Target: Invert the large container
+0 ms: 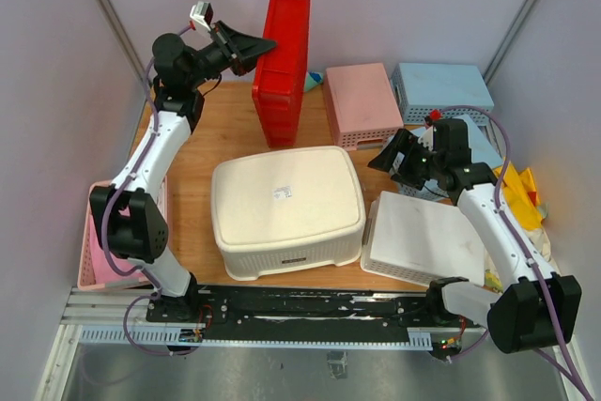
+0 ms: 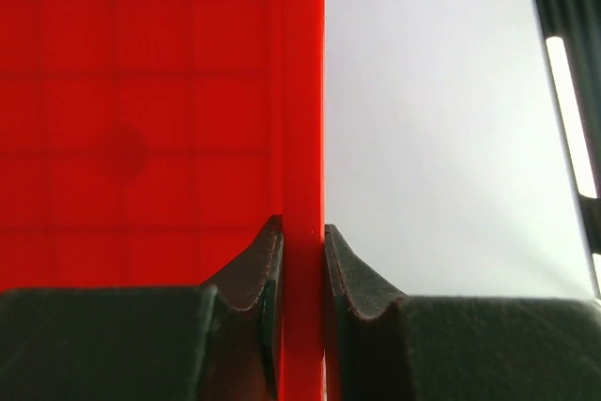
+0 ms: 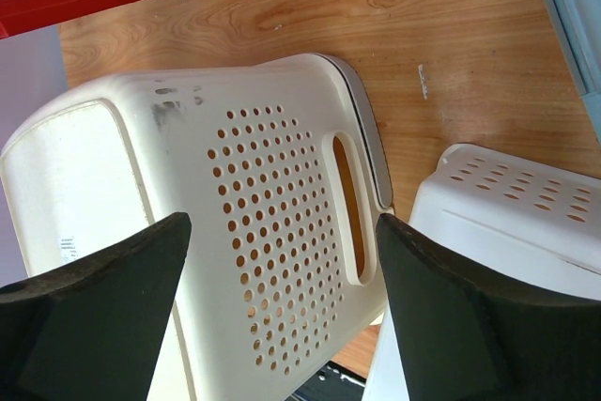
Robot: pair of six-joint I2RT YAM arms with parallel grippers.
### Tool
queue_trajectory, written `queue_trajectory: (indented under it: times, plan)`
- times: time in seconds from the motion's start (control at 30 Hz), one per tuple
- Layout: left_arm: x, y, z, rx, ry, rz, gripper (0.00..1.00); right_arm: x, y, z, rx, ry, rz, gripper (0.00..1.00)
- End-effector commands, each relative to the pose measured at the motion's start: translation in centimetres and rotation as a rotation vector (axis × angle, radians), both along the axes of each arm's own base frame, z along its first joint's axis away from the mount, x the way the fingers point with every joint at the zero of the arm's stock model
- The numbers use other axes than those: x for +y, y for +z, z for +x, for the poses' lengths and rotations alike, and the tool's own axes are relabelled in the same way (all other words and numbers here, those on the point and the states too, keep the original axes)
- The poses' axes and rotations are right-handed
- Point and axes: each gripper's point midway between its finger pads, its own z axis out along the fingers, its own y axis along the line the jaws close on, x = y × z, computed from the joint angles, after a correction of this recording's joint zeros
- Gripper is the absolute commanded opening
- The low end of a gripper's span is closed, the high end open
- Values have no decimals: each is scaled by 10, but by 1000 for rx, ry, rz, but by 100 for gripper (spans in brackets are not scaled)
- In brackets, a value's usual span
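Far left of the desk [image 1: 192, 176]: left gripper [image 1: 266, 45] is seen clenched on the rim of the red tray [image 1: 282, 63], which is stood on edge near the far edge.

Desk centre, toward the near edge: the large container [image 1: 286, 208] is found base up, rim down, with a white sticker [image 1: 283, 192] on top.

Beside its far right corner: right gripper [image 1: 383, 159] is spread wide, nothing grasped.

Near right corner: white basket [image 1: 423, 237], touching the container.

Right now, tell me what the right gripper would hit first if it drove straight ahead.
Most likely the large container: its perforated side wall, beside the handle slot, sits squarely between the right gripper's open jaws. The gap to it is hard to judge.
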Motion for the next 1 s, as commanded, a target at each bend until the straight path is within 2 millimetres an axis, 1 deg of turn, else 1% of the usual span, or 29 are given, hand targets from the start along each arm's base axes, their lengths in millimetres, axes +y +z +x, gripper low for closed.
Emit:
queue_trajectory:
  times: [0.0,0.1,0.17,0.27,0.4,0.43,0.5,0.6,0.7,0.8,0.87,0.97]
  plan:
    - [5,83,-62,-239,-120,-183,0,-1,-4,4,14,-8,32,82]
    - [9,80,-68,-194,-152,-278,0,1,-5,5,20,-2,40,82]
    - [12,69,-67,-143,-154,-328,0,2,-6,6,25,1,45,82]
    - [18,41,-60,-60,-130,-354,0,3,-7,6,32,6,48,82]
    - [33,-3,-53,34,-98,-384,0,2,-8,5,30,6,44,81]
    - [38,-10,-52,48,-89,-384,0,2,-8,5,29,7,43,82]
    - [48,-22,-49,67,-61,-369,0,3,-8,5,28,9,44,82]
    - [65,-48,-43,126,-6,-298,1,2,-8,4,30,9,43,82]
    - [83,-71,-34,182,61,-216,3,3,-10,4,37,8,44,82]
    - [94,-85,-27,219,67,-188,4,4,-10,6,42,14,49,82]
    - [99,-93,-23,237,59,-177,9,4,-10,6,41,15,50,81]
    - [108,-107,-18,265,64,-152,19,4,-9,6,36,15,49,81]
